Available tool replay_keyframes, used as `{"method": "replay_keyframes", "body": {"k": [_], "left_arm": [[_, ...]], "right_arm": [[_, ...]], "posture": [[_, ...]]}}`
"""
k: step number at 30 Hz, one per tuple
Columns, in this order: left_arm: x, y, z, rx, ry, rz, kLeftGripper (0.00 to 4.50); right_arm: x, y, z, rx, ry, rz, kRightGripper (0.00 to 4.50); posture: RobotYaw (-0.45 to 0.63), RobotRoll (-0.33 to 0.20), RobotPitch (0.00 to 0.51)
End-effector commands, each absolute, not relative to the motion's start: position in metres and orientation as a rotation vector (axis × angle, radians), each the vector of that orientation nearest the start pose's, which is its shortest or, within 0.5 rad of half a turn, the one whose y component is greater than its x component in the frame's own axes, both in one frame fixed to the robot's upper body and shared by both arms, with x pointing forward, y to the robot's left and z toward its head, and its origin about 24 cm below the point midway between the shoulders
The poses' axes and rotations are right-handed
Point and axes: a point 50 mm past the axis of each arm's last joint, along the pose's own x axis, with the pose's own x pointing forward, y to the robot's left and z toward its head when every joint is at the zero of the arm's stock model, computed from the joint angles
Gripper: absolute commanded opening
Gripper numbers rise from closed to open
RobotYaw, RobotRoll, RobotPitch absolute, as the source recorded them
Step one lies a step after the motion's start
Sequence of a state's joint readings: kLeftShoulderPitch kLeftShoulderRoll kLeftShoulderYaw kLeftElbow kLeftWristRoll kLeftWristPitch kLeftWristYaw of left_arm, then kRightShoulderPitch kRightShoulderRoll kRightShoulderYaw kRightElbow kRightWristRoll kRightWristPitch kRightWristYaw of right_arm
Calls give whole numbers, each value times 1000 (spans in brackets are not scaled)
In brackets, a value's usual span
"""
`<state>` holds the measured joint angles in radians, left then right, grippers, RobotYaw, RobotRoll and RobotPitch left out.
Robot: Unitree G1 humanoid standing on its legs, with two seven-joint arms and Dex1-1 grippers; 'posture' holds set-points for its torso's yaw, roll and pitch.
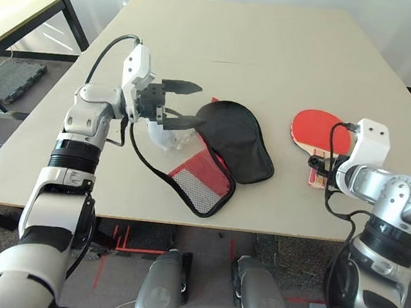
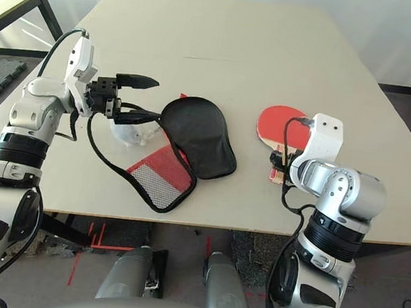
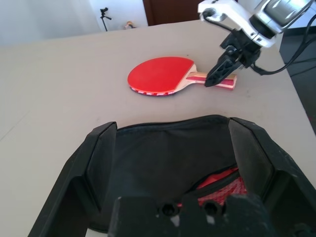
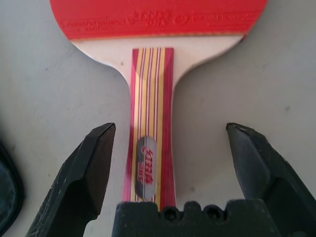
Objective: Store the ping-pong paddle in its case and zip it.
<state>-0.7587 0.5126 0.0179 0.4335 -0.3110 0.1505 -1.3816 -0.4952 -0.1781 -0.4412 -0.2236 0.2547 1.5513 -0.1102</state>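
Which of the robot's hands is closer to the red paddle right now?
The right hand, open astride the ping-pong paddle's handle. The left hand is across the table, open at the case.

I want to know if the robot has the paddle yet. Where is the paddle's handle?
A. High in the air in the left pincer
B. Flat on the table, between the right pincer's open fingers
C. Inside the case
B: the paddle lies on the table, its handle between the right pincer's open fingers, untouched.
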Motion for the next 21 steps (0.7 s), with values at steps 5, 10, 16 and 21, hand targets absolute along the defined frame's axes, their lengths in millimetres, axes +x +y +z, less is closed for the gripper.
{"method": "replay_keyframes", "body": {"k": [5, 10, 16, 21], "left_arm": [[329, 187, 178, 243, -27, -1303, 4500], [324, 194, 172, 237, 8, -1300, 4500], [323, 195, 172, 236, 16, -1297, 4500], [321, 195, 173, 236, 20, -1301, 4500]], "right_arm": [[284, -210, 96, 214, 802, -140, 2100], [285, -208, 106, 236, 798, -118, 1120], [292, -202, 127, 249, 741, -63, 1120], [294, -193, 140, 172, 701, 44, 1120]], "posture": [[7, 0, 85], [15, 0, 91], [17, 0, 94], [22, 0, 97]]}}
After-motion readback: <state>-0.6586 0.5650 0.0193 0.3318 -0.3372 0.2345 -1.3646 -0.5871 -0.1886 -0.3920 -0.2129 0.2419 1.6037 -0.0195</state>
